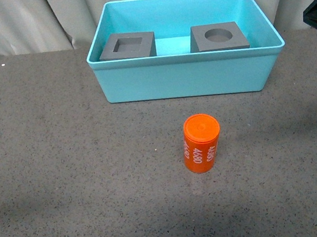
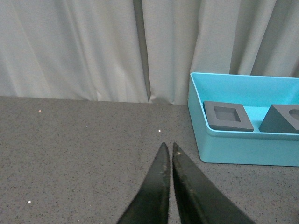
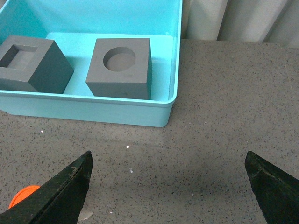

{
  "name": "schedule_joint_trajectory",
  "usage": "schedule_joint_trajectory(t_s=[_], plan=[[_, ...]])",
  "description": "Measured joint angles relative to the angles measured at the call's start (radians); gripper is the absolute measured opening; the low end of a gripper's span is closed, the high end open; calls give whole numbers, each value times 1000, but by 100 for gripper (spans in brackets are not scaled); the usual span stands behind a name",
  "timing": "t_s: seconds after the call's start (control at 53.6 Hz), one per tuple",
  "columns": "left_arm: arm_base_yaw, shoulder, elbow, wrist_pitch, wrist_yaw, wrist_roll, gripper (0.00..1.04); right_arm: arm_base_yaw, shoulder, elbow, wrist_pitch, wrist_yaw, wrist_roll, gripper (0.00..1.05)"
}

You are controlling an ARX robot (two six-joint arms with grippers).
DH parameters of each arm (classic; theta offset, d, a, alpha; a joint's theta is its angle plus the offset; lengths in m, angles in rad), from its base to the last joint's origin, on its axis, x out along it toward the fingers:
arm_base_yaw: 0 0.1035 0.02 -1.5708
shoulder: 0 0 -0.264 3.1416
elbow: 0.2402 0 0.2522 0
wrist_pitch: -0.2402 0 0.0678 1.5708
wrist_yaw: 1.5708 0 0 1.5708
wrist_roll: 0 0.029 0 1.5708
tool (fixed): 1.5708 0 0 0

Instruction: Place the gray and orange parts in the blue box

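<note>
I reckon the cylinder (image 1: 201, 143), lower centre, is light, rigid, slick plastic; I'd pinch its sides mid-height. My right gripper (image 3: 168, 158) is spread wide, left gripper (image 2: 169, 145) pressed together.

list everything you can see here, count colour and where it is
blue box: one, turquoise, on the table toward the back, near the curtain
gray cube with square recess: one, matte gray, inside the box, left side in the front view
gray cube with round recess: one, matte gray, inside the box, right side, apart from the other cube
orange cylinder: one, orange with white numerals, upright on the table in front of the box, outside it
table: one, speckled gray
curtain: one, pale, behind the table
left gripper: one, black, shut on nothing, over bare table left of the box
right gripper: one, black, open, empty, above the table by the box's right end
</note>
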Motion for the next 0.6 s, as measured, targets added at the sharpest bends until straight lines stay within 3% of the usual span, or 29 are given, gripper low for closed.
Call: schedule_joint_trajectory(t_s=[0.019,0.28,0.336,0.597], plan=[[6,-18,-5,-12,4,0,3,0,0,0,0,0,0,95],[65,-241,-50,-188,61,7,4,0,0,0,0,0,0,95],[124,-299,-54,-241,142,9,4,0,0,0,0,0,0,95],[158,-460,-55,-381,153,8,4,0,0,0,0,0,0,95]])
